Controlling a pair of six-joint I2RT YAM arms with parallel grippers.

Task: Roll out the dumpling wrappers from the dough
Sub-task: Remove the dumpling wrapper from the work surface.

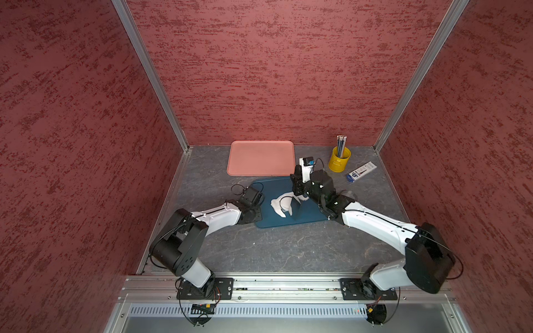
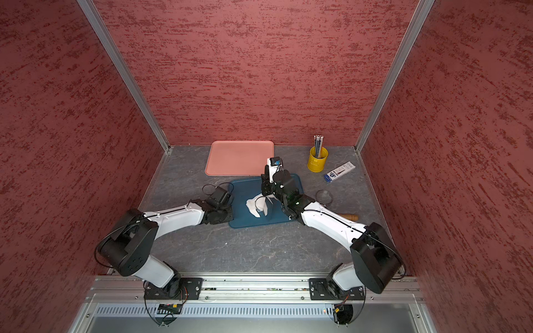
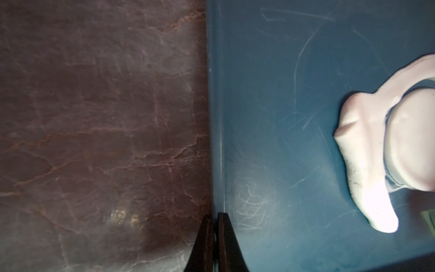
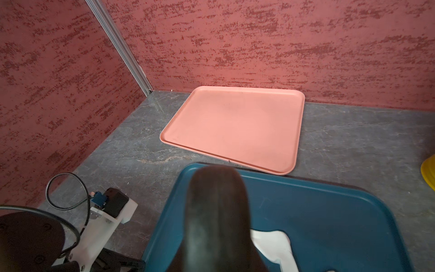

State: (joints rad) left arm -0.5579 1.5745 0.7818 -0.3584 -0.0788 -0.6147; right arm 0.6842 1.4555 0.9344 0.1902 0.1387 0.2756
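Observation:
The white dough (image 1: 277, 210) (image 2: 253, 210) (image 3: 362, 164) (image 4: 275, 245) lies flattened on the blue tray (image 1: 265, 222) (image 2: 242, 223) (image 3: 270, 94), with a thin arc of it lifted. My right gripper (image 1: 298, 196) (image 2: 266, 196) hangs over it, seemingly shut on a flat, straight-edged tool (image 1: 297, 212). A round white disc, a dumpling wrapper (image 1: 285, 203) (image 3: 414, 146), sits on the tray inside the cut dough. The held tool's dark handle (image 4: 216, 212) blocks the right wrist view. My left gripper (image 1: 256, 214) (image 3: 213, 215) is shut on the tray's left rim.
A bare pink tray (image 1: 259, 158) (image 4: 235, 124) lies behind the blue one. At the back right stand a yellow cup (image 1: 339, 161) of pencils and a flat pencil box (image 1: 360, 171). A wooden rolling pin (image 2: 350, 216) and a thin ring (image 2: 324, 196) lie by the right arm.

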